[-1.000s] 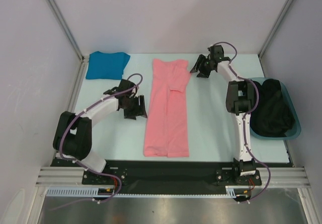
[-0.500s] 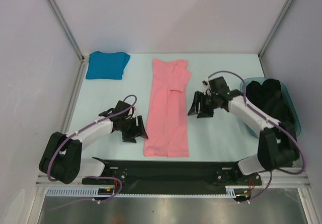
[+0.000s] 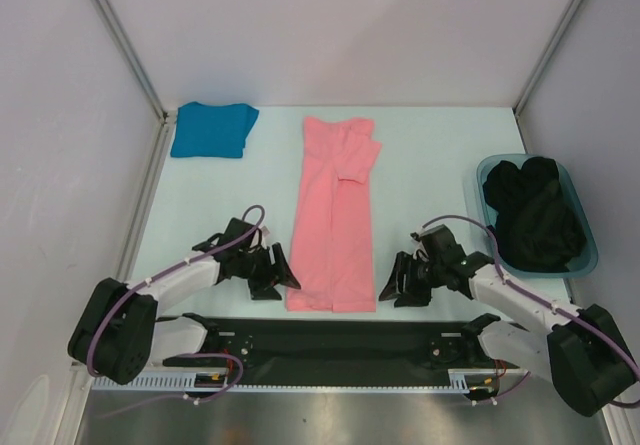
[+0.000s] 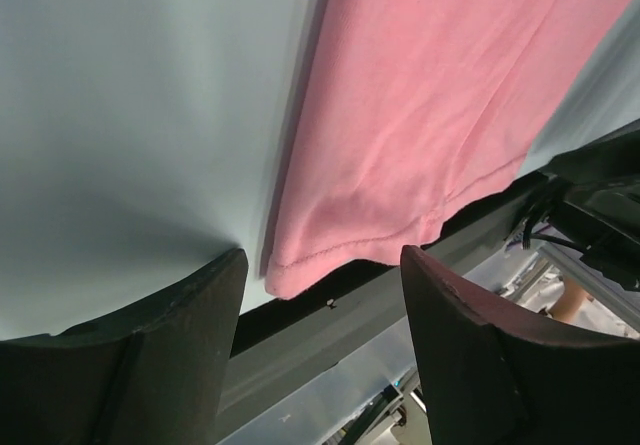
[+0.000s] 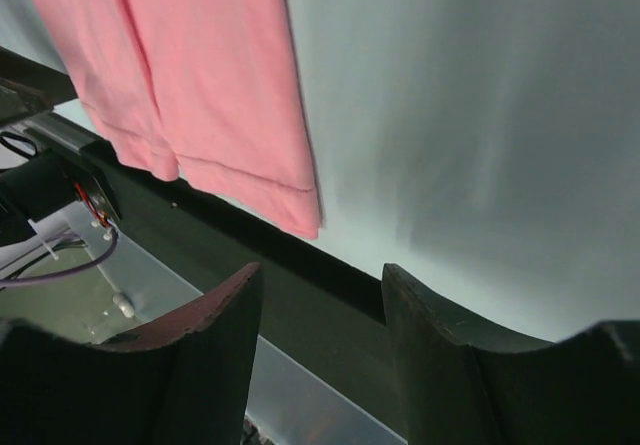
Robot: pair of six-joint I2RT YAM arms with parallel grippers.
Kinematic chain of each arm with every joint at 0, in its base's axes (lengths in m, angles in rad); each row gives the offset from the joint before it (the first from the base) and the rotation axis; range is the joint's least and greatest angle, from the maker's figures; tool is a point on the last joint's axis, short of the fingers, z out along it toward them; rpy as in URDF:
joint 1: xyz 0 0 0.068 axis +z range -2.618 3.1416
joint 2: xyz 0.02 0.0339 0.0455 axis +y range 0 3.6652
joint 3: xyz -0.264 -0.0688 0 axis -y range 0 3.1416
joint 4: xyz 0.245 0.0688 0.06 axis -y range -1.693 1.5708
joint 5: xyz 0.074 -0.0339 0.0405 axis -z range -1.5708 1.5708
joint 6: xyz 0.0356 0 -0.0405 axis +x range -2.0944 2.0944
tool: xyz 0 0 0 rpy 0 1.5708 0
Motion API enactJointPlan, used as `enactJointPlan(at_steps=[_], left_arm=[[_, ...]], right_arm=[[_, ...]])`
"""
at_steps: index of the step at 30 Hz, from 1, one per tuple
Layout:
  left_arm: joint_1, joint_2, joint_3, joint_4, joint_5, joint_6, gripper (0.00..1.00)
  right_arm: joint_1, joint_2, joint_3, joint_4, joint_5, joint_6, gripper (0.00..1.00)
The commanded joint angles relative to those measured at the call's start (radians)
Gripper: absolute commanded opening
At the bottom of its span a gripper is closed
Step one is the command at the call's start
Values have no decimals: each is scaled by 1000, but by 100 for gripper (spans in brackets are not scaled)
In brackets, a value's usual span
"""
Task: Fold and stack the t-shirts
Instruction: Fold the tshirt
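A salmon pink t-shirt (image 3: 335,220) lies folded into a long strip down the middle of the table, its hem at the near edge. A folded teal-blue t-shirt (image 3: 211,129) rests at the far left corner. My left gripper (image 3: 276,271) is open, low beside the pink hem's left corner (image 4: 300,275), which shows just ahead of its fingers with nothing between them. On the other side, my right gripper (image 3: 397,283) stands open and empty near the hem's right corner (image 5: 300,215).
A translucent teal tub (image 3: 585,262) holding dark clothes (image 3: 535,215) sits at the right edge. A black strip (image 3: 330,330) and metal rail run along the near table edge just below both grippers. White walls enclose the table.
Both arms have swung back toward the near edge: the left gripper from mid-table left, the right from the far end beside the collar, down to the pink shirt's hem corners.
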Motion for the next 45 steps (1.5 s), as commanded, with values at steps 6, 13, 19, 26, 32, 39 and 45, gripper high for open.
enactJointPlan(at_steps=[6,13,19,26,32,39,45], left_arm=[[-12,62,-107,69,-35,-47,67],[-12,101,-118,65,-50,-48,63],[-23,53,-144,-6,-93,-97,61],[-26,49,-147,-35,-118,-108,64],[-29,99,-172,-14,-113,-105,64],[-29,83,-192,6,-107,-117,46],[-30,44,-186,-6,-125,-108,15]], right_arm=[[83,75,-47,231,25,156,53],[98,81,-94,280,31,212,49],[126,95,-111,309,25,251,48],[144,121,-111,323,48,266,47],[146,159,-113,337,56,272,45],[157,198,-120,366,68,289,40],[163,144,-133,337,94,305,19]])
